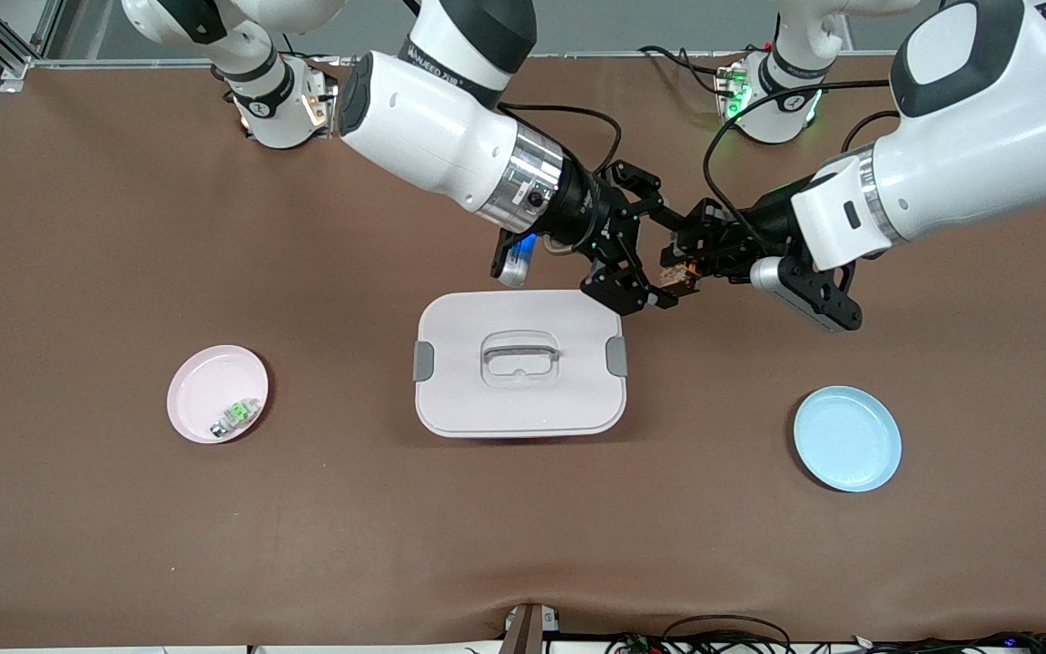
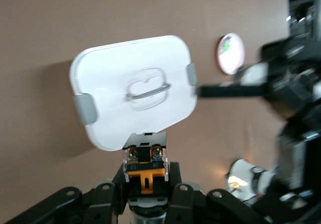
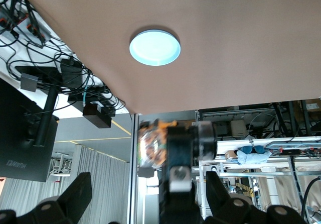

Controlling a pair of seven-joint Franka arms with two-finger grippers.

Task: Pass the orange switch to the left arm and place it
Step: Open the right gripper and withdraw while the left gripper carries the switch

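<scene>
Aloft above the worktop [image 1: 78,227], the orange switch [image 1: 679,275] sits clenched in the left gripper [image 1: 686,272], just off the box [image 1: 519,363] corner toward the left arm's end. Facing it, the right gripper [image 1: 646,250] has its fingers [image 1: 618,295] spread wide around the switch without gripping. Either side of the box lie a pink plate [image 1: 205,386] holding a green part [image 1: 237,416], and a blue plate [image 1: 847,439].

Left tool [image 1: 688,271] clamped tight, raised mid-table; right tool [image 1: 646,241] spread wide, facing it, fingertips nearly meeting.
</scene>
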